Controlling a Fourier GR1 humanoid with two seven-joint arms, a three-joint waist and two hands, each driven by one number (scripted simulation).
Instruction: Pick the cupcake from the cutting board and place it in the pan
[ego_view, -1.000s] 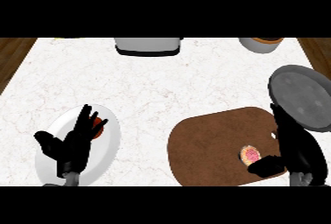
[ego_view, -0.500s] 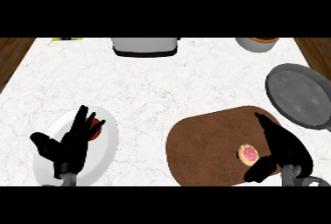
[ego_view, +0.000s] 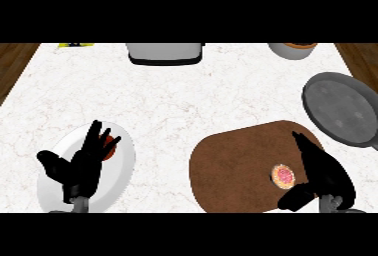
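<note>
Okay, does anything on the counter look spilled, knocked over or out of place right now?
Nothing stands out. The pink-topped cupcake sits upright on the brown wooden cutting board, beside the open right hand. The grey round pan lies flat at the counter's right edge, and the left hand rests over the white plate.

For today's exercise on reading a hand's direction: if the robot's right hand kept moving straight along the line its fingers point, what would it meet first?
The right hand points up the cutting board, slightly leftward. Past the board's far edge comes bare counter; the pan probably lies just right of that line, though height is unclear.
</note>
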